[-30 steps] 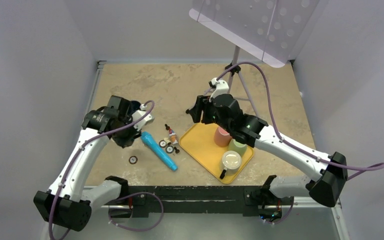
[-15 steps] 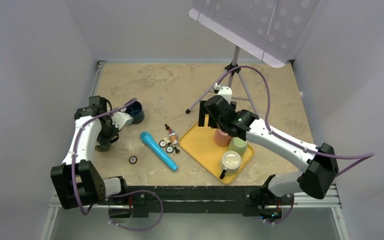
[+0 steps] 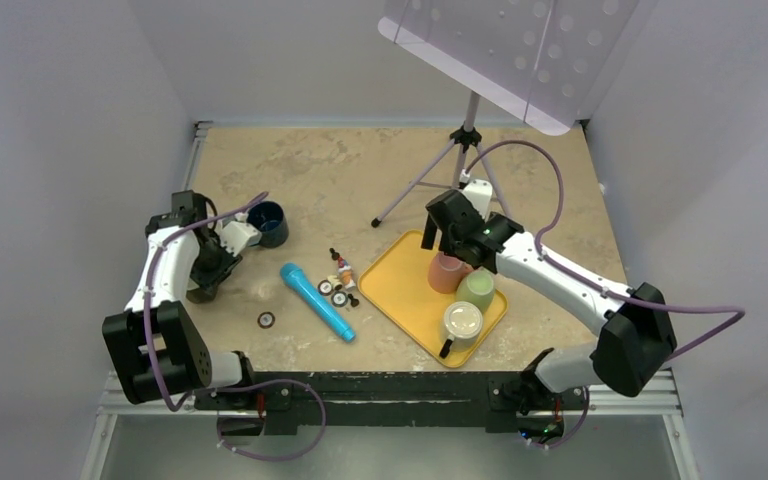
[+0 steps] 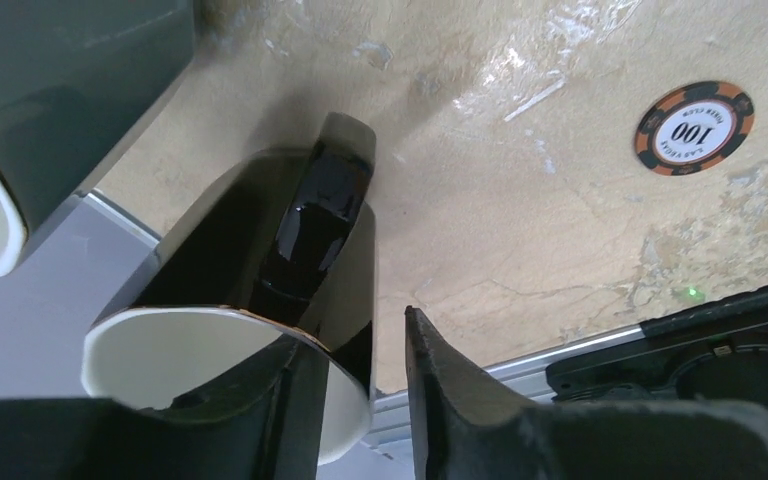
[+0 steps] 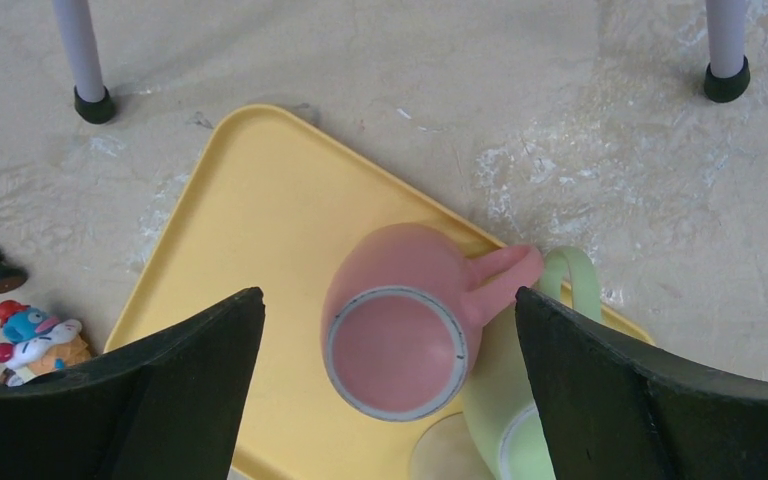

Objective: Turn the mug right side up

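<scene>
A black mug (image 3: 200,291) with a white inside stands near the table's left edge, mouth up toward the wrist camera (image 4: 260,260). My left gripper (image 3: 204,280) straddles its wall (image 4: 355,330): one finger is inside, and the other is outside with a thin gap to the wall. A pink mug (image 3: 447,271) stands upside down on the yellow tray (image 3: 400,285), base ring up (image 5: 395,350). My right gripper (image 3: 442,232) hangs open above it, its fingers wide on either side (image 5: 388,295).
A green mug (image 3: 476,291) touches the pink mug's handle (image 5: 520,400), and a cream mug (image 3: 463,322) sits at the tray's near corner. A dark blue mug (image 3: 271,222), a blue microphone (image 3: 317,301), small toys (image 3: 343,277), a poker chip (image 4: 694,127) and tripod legs (image 3: 415,185) are on the table.
My left arm swung left to the table's left edge with the black mug, then stayed there. My right gripper moved right from beside the tray to over the pink mug.
</scene>
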You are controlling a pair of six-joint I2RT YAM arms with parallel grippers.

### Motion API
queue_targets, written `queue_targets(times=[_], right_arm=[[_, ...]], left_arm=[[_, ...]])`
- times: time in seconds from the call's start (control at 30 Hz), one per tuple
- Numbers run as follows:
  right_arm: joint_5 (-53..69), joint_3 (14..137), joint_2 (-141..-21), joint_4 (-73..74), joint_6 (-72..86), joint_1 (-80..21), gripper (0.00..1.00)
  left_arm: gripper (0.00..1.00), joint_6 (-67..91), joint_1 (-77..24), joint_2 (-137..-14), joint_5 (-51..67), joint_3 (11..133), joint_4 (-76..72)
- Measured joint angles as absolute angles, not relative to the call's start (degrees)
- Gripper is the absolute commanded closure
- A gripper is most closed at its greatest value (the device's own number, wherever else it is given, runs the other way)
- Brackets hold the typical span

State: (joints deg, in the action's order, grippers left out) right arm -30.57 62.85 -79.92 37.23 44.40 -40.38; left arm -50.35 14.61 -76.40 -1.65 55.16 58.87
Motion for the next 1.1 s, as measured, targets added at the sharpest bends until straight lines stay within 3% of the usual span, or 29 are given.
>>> queue_targets(times=[0.27, 0.43, 0.63, 0.8, 0.9, 1.1], right_arm=[[-29.89, 59.13, -77.73, 34.44, 45.89, -38.11, 0.12], [-28.18, 59.11, -79.42, 32.10, 45.71, -37.80, 0.24], [-25.63, 59.11, -82.48, 31.03, 44.49, -37.89, 0.47], [-22.37, 59.11, -82.50, 28.53, 43.20, -39.35, 0.55], [-18.63, 59.53, -83.22, 26.20, 41.95, -42.30, 0.52], [-16.73, 67.92, -89.32, 27.94, 39.92, -48.38, 0.23]], left_arm=[[0.44, -50.68, 15.07, -74.52, -0.43, 55.44, 59.22], [0.40, -50.85, 15.09, -71.44, 0.67, 57.58, 61.14], [0.39, -51.37, 15.09, -69.67, 1.76, 60.10, 63.64], [0.39, -51.59, 15.09, -68.23, 3.49, 62.00, 65.78], [0.39, -51.64, 15.09, -67.13, 4.29, 62.63, 66.74], [0.39, -51.64, 15.09, -66.52, 5.04, 63.16, 68.49]])
